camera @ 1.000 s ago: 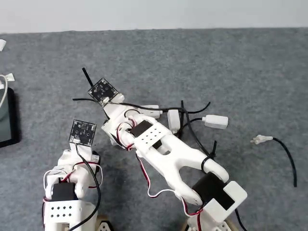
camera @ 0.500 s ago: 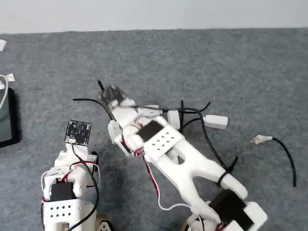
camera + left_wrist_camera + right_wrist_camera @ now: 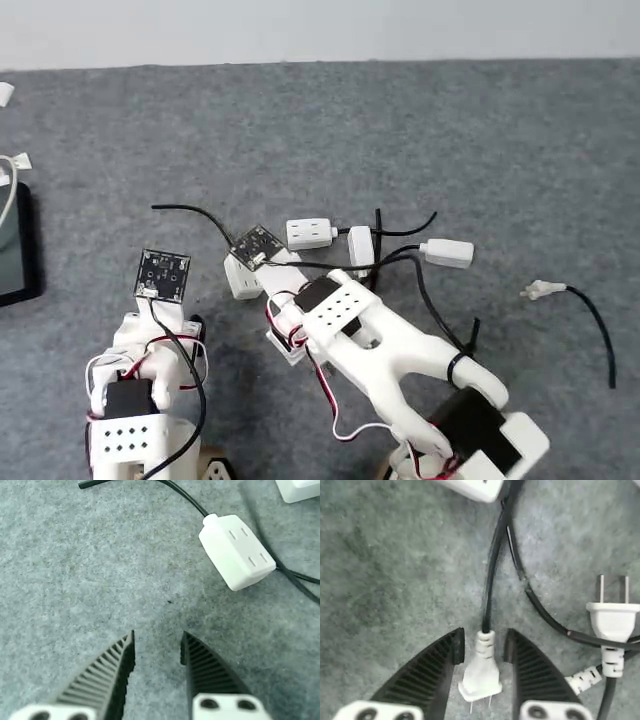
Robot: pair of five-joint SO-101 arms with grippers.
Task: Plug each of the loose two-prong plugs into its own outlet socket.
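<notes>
No plug is looking seated yet: the right gripper (image 3: 484, 635) is straddling a white two-prong plug (image 3: 481, 672) at the middle, jaws parted and not clamping, the left gripper (image 3: 157, 640) is hanging spread near an outlet socket (image 3: 237, 550), and a second plug (image 3: 540, 291) is lying loose at the right

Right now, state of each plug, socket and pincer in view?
left pincer: open, empty, over bare mat
right pincer: open, straddling near plug
near plug: unplugged, on mat
second plug: unplugged, prongs bare
socket block: slots empty
far plug: unplugged, loose
</notes>
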